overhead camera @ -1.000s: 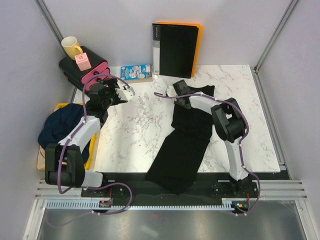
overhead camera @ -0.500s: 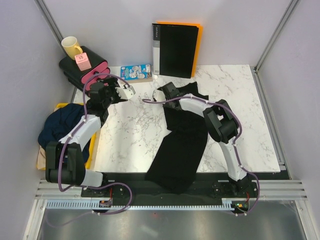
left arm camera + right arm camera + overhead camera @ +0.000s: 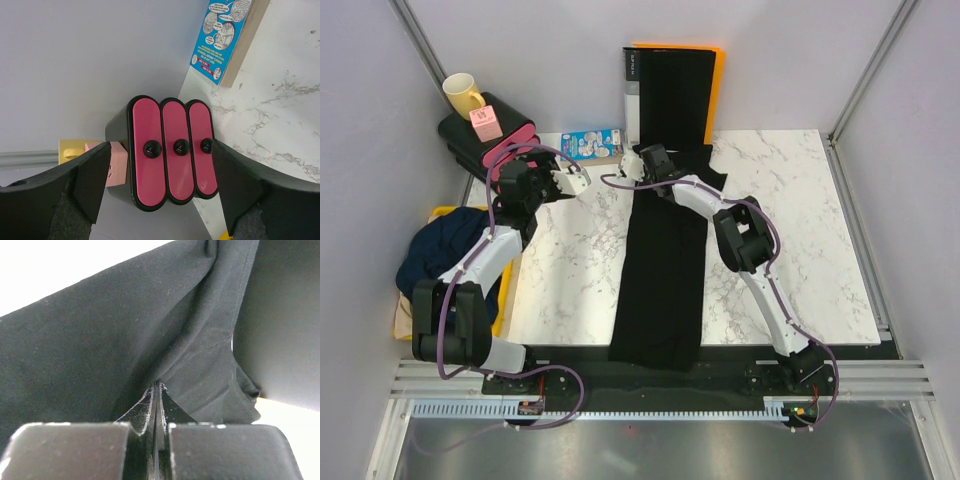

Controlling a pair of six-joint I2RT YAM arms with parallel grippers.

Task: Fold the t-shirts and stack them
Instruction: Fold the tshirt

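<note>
- Black t-shirt (image 3: 660,270): long narrow strip on table (image 3: 800,230), running from right claw (image 3: 642,163) back toward the arm bases, tail reaching the near edge.
- Right claw pressed together, pinching a fold at the shirt's far end; wrist view shows cloth bunched into the tips. Prob. gripped there to draw the shirt out straight & flat before folding.
- Left claw (image 3: 572,183): spread wide, empty, well apart from the shirt, pink-black case (image 3: 170,150) straight ahead. Looks parked clear of the cloth.
- Navy t-shirt (image 3: 445,250) heaped behind left claw in yellow bin (image 3: 504,305), tan t-shirt (image 3: 402,315) under it. Not yet folded.
</note>
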